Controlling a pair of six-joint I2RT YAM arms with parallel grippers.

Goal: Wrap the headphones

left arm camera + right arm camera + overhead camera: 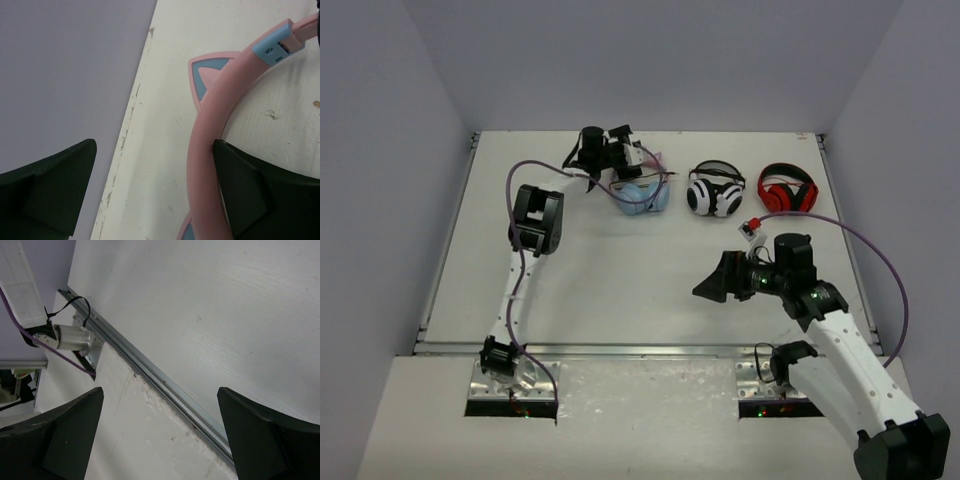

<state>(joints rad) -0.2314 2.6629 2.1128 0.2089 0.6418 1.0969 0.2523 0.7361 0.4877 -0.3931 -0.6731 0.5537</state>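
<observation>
The headphones (642, 194), with a pink cat-ear headband and light blue ear cups, lie at the far middle-left of the table. My left gripper (628, 158) hangs over their far side. In the left wrist view the pink headband (209, 125) curves between my open fingers, close against the right finger (250, 190). A cat ear (207, 75) shows beyond it. The left gripper (155, 145) holds nothing. The black cable cannot be made out. My right gripper (715, 285) is open and empty above the near right of the table, and its wrist view (160, 390) shows bare table, the metal rail and part of my left arm.
White-and-black headphones (713, 190) and red-and-black headphones (787, 190) lie to the right of the pink pair. The back wall (65, 75) stands close behind the left gripper. A metal rail (165, 385) runs along the table's near edge.
</observation>
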